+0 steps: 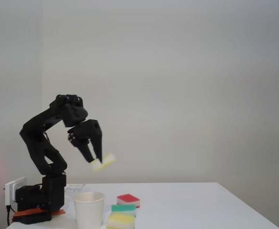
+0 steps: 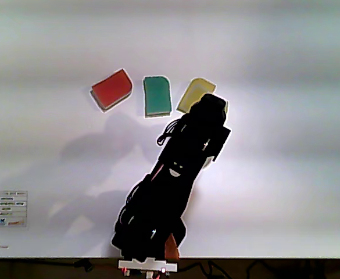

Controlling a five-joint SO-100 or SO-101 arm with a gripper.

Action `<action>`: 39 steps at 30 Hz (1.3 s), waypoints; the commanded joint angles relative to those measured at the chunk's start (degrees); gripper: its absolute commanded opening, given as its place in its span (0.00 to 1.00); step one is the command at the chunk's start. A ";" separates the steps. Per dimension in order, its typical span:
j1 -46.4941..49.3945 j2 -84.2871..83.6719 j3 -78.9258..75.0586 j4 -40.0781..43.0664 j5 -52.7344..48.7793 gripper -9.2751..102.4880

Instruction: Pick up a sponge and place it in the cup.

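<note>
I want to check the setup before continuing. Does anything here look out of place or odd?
Nothing looks spilled or damaged. In the fixed view the tool holds the sponge in the air, tilted, and gripped near one end. The cup stands upright, and the three other sponges lie flat on the table.

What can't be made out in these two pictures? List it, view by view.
Fixed view: the plain white paper cup has its base cut off by the bottom edge.
Fixed view: the small pale-yellow sponge block in the black gripper is blurred, its edges unclear.
Other view: the black arm covers one corner of the yellow-topped sponge.
Other view: the printed paper sheet at the left is too small to read.
</note>
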 commanded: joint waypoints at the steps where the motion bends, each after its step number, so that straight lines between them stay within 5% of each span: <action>1: 4.04 3.08 1.76 0.26 -2.64 0.08; 24: 7.73 10.46 17.75 1.32 -2.81 0.08; 33: 5.98 9.40 17.58 -0.88 -0.97 0.34; 39: 3.96 8.44 17.31 -2.81 1.58 0.38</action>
